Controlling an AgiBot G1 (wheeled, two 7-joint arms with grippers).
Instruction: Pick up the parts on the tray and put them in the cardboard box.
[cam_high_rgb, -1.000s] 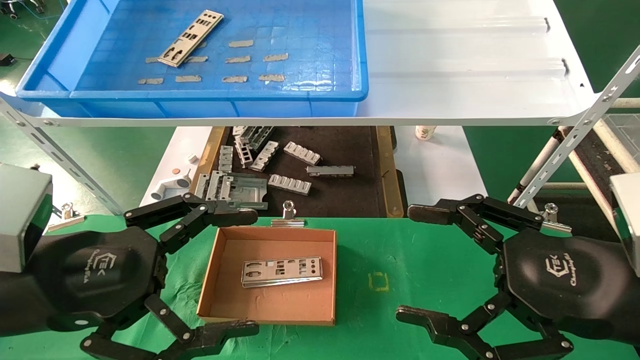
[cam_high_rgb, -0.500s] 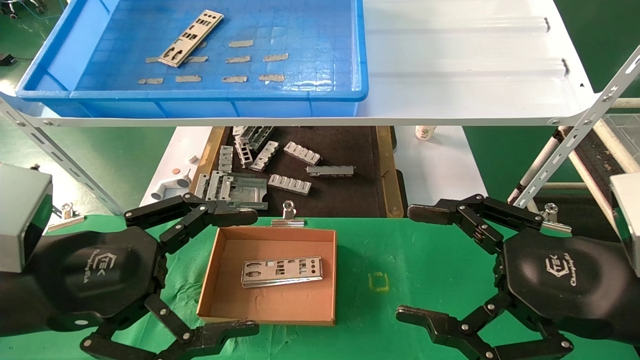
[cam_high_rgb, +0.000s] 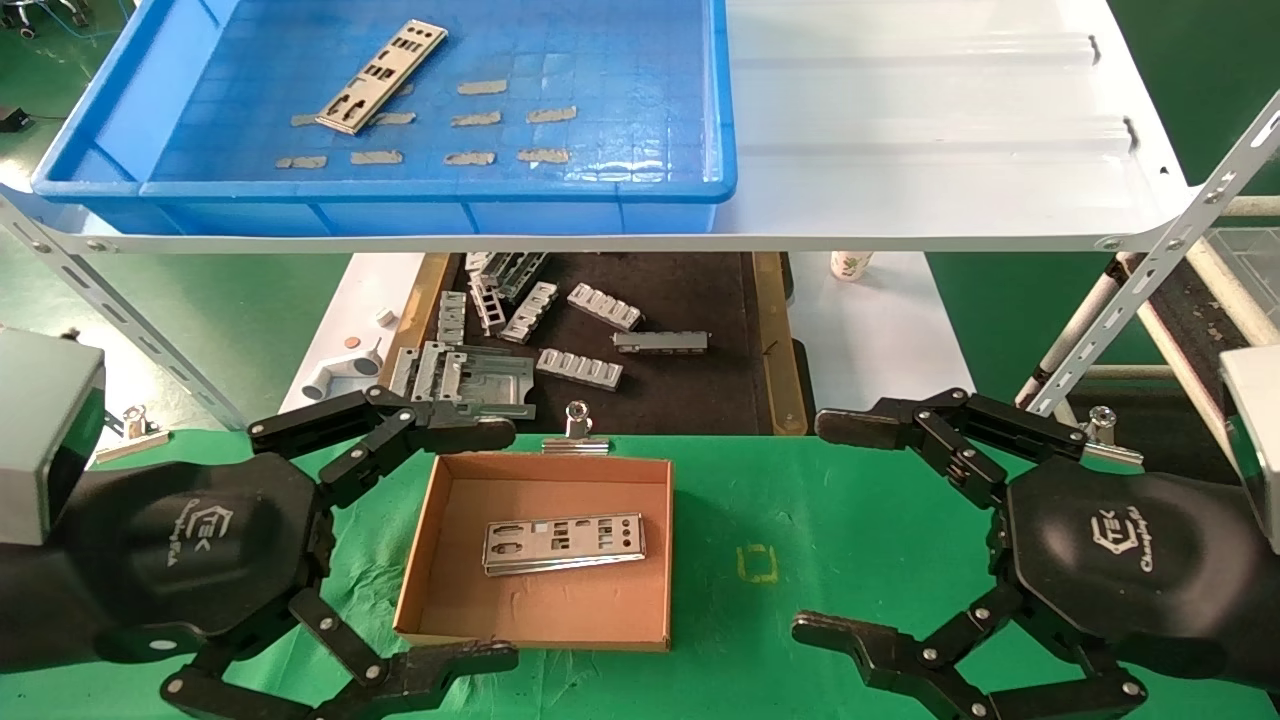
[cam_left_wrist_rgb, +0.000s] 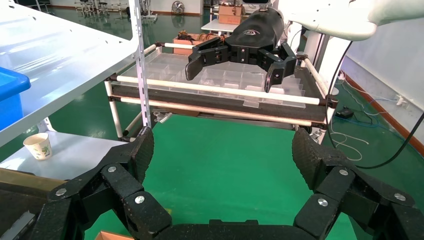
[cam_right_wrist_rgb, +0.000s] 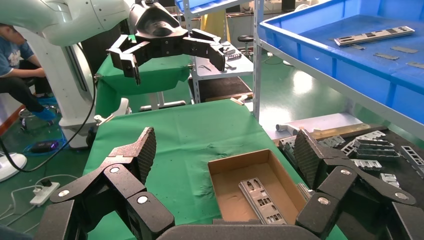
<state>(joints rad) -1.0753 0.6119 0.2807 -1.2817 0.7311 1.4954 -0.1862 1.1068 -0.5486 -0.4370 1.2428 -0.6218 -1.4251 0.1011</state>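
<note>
Nothing has shifted over the last second: both black grippers, left (cam_high_rgb: 420, 540) and right (cam_high_rgb: 850, 525), hang spread and empty flanking the shallow brown cardboard box (cam_high_rgb: 425, 560) holding a small stack of punched silver plates (cam_high_rgb: 563, 543); another (cam_high_rgb: 382, 76) waits in the blue plastic tray (cam_high_rgb: 640, 150), up beyond the left gripper

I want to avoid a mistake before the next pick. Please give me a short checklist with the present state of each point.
1. Left gripper open, holding nothing: ok.
2. Right gripper open, holding nothing: ok.
3. A part lies in the blue tray, uncovered: ok.
4. Cardboard box sits between the grippers, with free floor beside the plates inside: ok.
5. Tray within the arm's reach: cannot tell.
</note>
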